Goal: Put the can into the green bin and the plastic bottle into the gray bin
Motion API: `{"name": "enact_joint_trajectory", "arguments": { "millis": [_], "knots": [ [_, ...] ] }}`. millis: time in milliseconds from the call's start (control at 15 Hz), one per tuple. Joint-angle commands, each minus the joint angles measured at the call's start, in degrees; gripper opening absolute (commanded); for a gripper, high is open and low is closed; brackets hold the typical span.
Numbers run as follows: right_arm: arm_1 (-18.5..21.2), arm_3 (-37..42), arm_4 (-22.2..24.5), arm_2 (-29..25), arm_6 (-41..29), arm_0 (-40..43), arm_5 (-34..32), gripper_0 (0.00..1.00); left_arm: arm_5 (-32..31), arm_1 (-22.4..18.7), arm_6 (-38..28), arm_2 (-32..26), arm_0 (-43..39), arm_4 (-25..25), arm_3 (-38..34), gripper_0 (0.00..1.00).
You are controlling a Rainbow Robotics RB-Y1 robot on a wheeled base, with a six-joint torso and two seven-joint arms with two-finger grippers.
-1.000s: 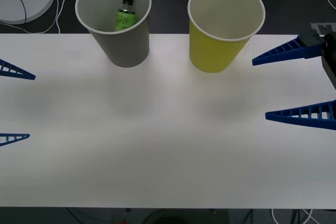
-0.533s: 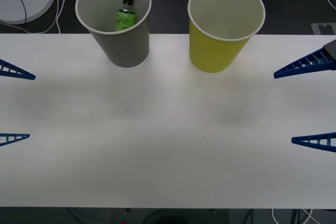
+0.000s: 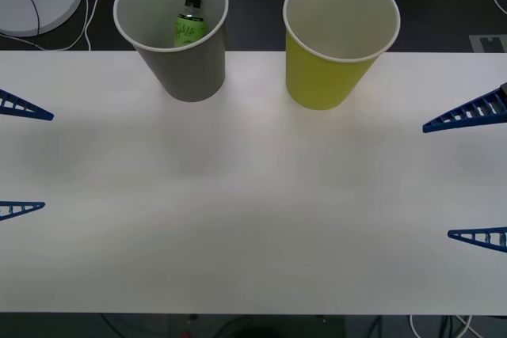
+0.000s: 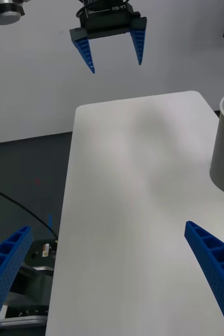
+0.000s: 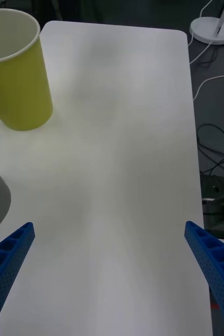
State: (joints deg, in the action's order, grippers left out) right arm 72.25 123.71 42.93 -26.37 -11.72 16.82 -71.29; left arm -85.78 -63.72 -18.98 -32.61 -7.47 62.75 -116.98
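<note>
Front view: the right gripper [image 3: 475,173] sits at the table's right edge with its jaws spread wide and nothing between them. Its upper finger lies level with the base of the green bin [image 3: 339,37], which stands well apart toward the table's middle and back. The left gripper [image 3: 22,157] is at the opposite edge, its jaws equally wide and empty, with the gray bin [image 3: 173,31] up and inward from its upper finger, also well apart.

As for progress, the bottle [image 3: 188,21] already stands inside the gray bin, cap up, leaning against the inner wall, so that half looks done. The green bin's visible inside wall is bare white. Its bottom cannot be seen from here, and no can lies on the table [image 3: 253,219] between the grippers, so whether the can half is finished cannot be told.

From the right wrist view, the left gripper [image 4: 112,47] hangs across the table, fingers apart, pointing down. From the left wrist view, the green bin [image 5: 14,73] stands beyond the fingers with part of the gray bin at the left edge. Both arms look drawn back to the sides, as if parked.
</note>
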Motion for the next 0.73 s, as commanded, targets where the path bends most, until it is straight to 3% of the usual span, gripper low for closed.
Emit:
{"name": "enact_joint_trajectory", "arguments": {
  "millis": [67, 733],
  "knots": [
    [-0.97, 1.01, 0.14, -0.61, 0.12, 1.11, 0.09, 1.0, 0.0, 0.0, 0.0, 0.0, 0.0, 0.0, 0.0, 1.0],
    [-2.55, 1.53, 1.37, -0.52, 0.2, 1.2, 0.09, 1.0, 0.0, 0.0, 0.0, 0.0, 0.0, 0.0, 0.0, 1.0]
  ]
}}
